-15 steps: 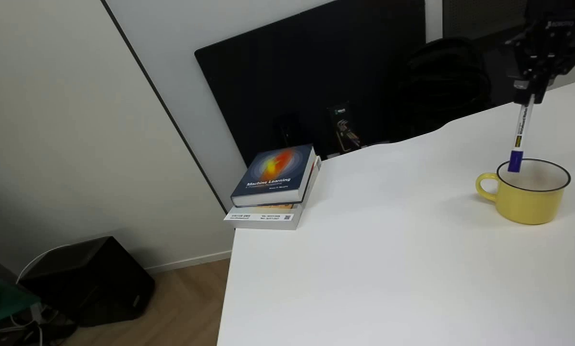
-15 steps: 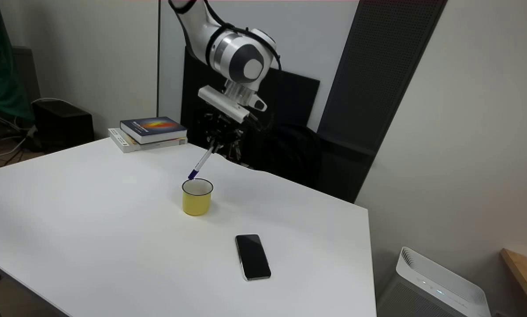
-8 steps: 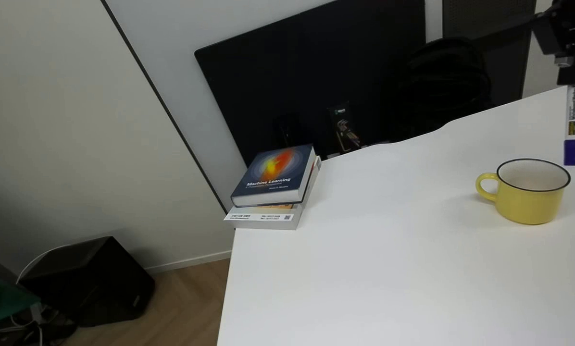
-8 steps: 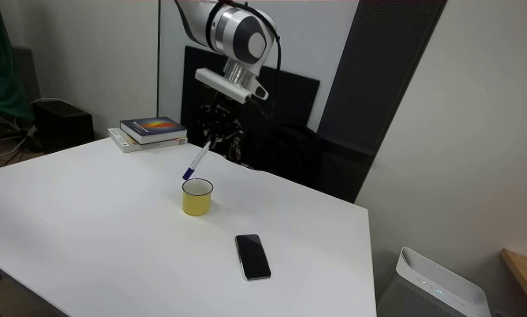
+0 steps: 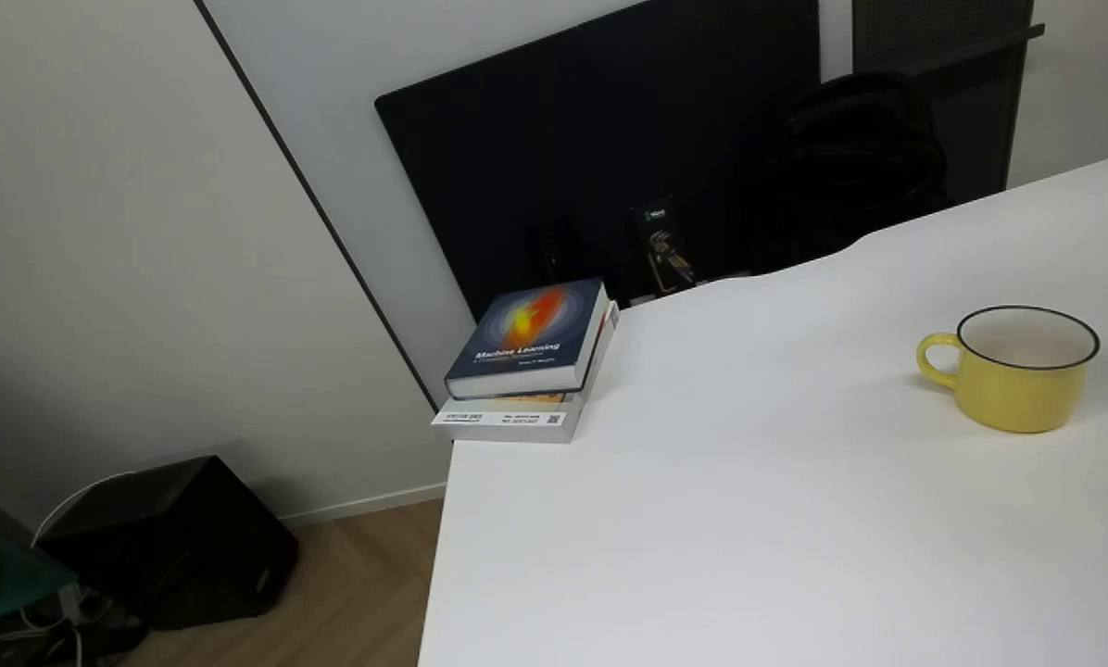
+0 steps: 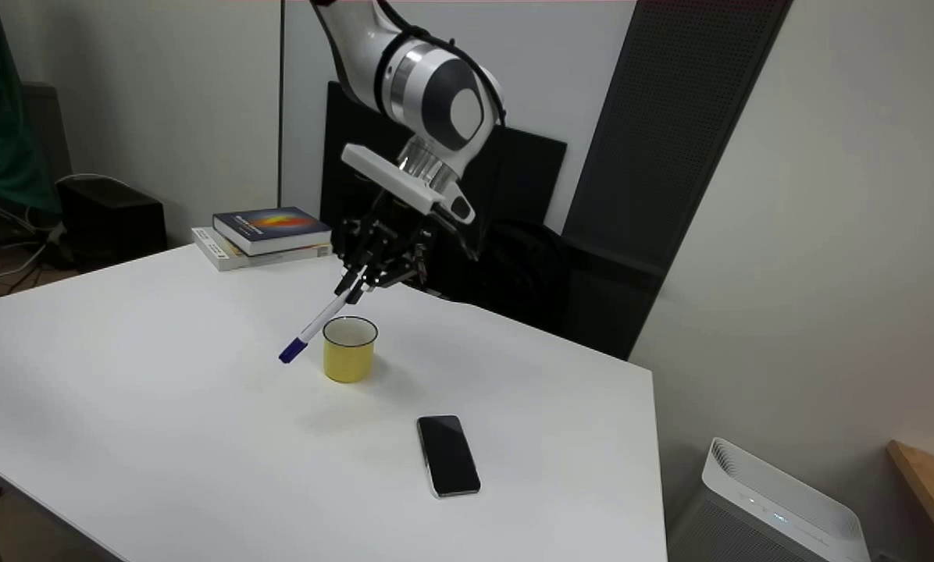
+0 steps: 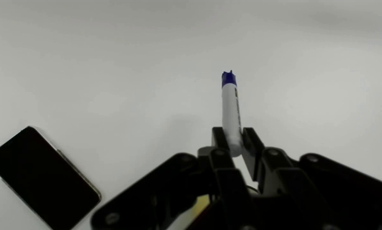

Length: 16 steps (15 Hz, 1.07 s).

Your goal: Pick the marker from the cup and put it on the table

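The marker (image 6: 316, 322) is a thin white pen with a purple-blue cap. My gripper (image 6: 347, 295) is shut on its plain end, and the capped end points down and away at a tilt. The wrist view shows the marker (image 7: 231, 105) between both fingertips (image 7: 233, 135). The yellow cup (image 5: 1017, 394) stands upright on the white table (image 5: 749, 519). In an exterior view the marker passes beside the cup (image 6: 347, 363), outside its rim and above the table (image 6: 225, 437). The cup (image 7: 201, 203) is mostly hidden behind the fingers in the wrist view. Gripper and marker are out of view in an exterior view.
A black phone (image 6: 449, 455) lies on the table to the right in front of the cup; it is also at the left of the wrist view (image 7: 44, 179). Two stacked books (image 5: 526, 343) lie at the table's corner. A black backpack (image 5: 855, 167) is behind the table edge.
My gripper has carried the marker from over the cup to beside it, and lower. The marker is tilted more now. It has left an exterior view at the right. The cup has not moved.
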Tool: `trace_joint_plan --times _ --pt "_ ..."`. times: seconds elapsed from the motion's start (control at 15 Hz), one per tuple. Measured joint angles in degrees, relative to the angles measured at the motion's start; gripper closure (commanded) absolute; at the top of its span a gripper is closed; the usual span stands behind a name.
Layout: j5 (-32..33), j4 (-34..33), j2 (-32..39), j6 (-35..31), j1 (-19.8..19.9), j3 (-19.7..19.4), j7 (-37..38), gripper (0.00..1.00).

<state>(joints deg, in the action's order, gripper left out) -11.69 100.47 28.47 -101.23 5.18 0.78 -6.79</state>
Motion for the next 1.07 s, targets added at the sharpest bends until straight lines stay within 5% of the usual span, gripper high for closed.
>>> trace_joint_plan --times 0.93,1.0,1.07 --pt "-0.73 1.03 13.17 4.32 1.43 -2.3 0.17 0.95" --pt "-0.73 1.02 13.67 4.33 1.5 -2.37 0.22 0.6" --pt "-0.71 0.99 14.08 4.32 1.53 -2.48 0.25 0.56"
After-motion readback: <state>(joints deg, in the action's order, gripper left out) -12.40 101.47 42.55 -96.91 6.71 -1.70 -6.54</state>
